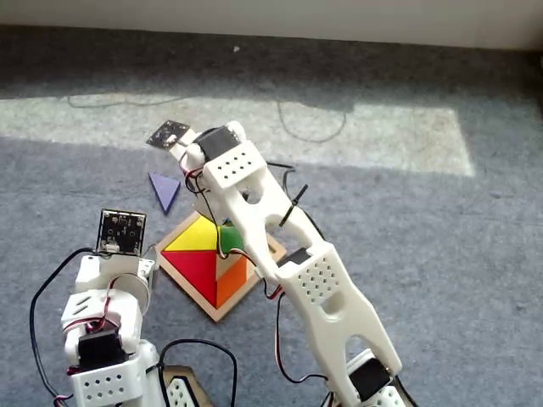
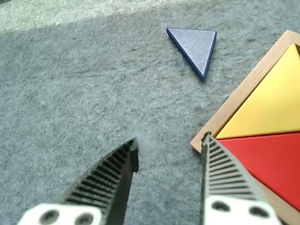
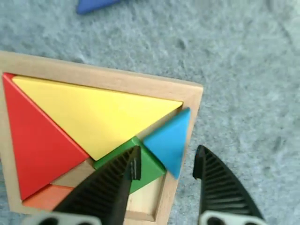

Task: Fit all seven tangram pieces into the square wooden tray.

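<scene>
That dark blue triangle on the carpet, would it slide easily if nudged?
Probably not: the dark blue triangle lies flat on fuzzy carpet, which likely drags. It looks rigid with thick edges, so it should lift without bending. Flat-sided, it seems unlikely to roll.

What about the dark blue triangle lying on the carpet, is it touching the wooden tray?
Apart. The left wrist view shows a strip of bare carpet between the dark blue triangle and the wooden tray rim.

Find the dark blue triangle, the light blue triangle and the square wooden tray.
dark blue triangle [image 2: 196,46]: left wrist view, top face.
light blue triangle [image 3: 171,140]: right wrist view, top face.
square wooden tray [image 3: 117,82]: right wrist view, rim.
</scene>
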Controlling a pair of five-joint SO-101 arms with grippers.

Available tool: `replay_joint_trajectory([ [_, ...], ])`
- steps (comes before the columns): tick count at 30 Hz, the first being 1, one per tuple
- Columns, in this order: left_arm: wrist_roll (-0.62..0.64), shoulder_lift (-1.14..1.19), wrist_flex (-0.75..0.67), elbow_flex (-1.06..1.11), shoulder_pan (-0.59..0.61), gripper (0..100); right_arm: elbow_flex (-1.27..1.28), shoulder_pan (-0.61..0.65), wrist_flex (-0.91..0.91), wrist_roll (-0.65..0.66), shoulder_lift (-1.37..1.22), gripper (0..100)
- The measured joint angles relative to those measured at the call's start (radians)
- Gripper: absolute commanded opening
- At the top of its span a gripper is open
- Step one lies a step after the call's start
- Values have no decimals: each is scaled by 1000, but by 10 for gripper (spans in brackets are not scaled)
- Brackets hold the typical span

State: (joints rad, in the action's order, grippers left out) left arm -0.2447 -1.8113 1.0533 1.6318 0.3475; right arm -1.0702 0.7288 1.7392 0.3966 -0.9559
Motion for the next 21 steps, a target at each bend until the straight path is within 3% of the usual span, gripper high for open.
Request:
replay_joint_trajectory([
  [10,0,0,0,0,0,230,-2,20,5,-26,0,256],
  [17,0,0,0,0,0,230,-52,-43,5,-26,0,0],
  [21,0,0,0,0,0,230,-117,-97,6,-28,0,5],
])
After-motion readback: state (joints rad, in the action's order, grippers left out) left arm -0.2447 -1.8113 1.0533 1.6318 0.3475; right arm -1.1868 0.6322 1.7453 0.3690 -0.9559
